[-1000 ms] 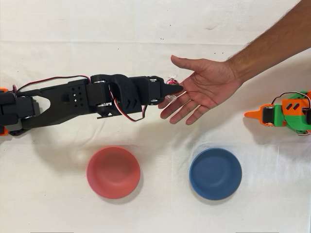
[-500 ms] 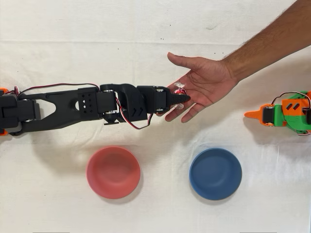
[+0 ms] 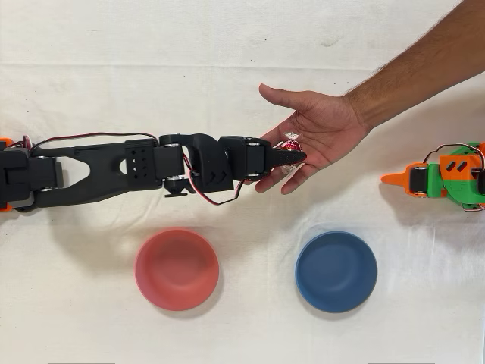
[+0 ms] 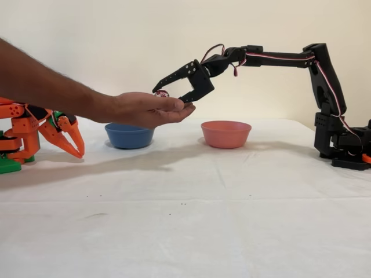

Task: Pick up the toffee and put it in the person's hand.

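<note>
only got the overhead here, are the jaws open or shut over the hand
observer: part open in the fixed view, one tip against the toffee, the other down by the fingers of the hand.
operator: so is the toffee lying on the hand
observer: not yet; it is still held between the jaws, over the hand.
operator: is the hand resting on the table
observer: no, it is held in the air, well clear of the table.

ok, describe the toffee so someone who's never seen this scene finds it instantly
In the overhead view, follow the black arm from the left edge to its gripper, over the person's hand reaching in from the upper right. The toffee is the tiny shiny red candy there, far smaller than the matte red bowl on the cloth.
</note>
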`<state>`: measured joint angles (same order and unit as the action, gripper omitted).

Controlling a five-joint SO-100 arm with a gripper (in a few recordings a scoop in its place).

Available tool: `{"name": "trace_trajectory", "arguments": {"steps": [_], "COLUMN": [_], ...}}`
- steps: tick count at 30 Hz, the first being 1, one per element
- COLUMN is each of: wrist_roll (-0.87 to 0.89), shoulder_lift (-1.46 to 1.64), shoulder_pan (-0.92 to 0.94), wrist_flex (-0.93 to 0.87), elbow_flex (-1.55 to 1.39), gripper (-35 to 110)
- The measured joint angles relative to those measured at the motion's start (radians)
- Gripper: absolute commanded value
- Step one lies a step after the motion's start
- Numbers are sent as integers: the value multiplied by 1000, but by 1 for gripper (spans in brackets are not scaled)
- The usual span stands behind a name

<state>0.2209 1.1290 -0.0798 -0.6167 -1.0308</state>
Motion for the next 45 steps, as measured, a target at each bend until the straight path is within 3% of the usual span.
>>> {"name": "trace_trajectory", "arguments": {"steps": [21, 38, 45], "wrist_roll": [0, -49, -83], "shoulder_lift": [-2, 8, 129], "shoulder_pan": [0, -17, -17], "wrist_flex": [-21, -245, -425], "elbow_flex": [21, 198, 207], "gripper": [23, 21, 18]}}
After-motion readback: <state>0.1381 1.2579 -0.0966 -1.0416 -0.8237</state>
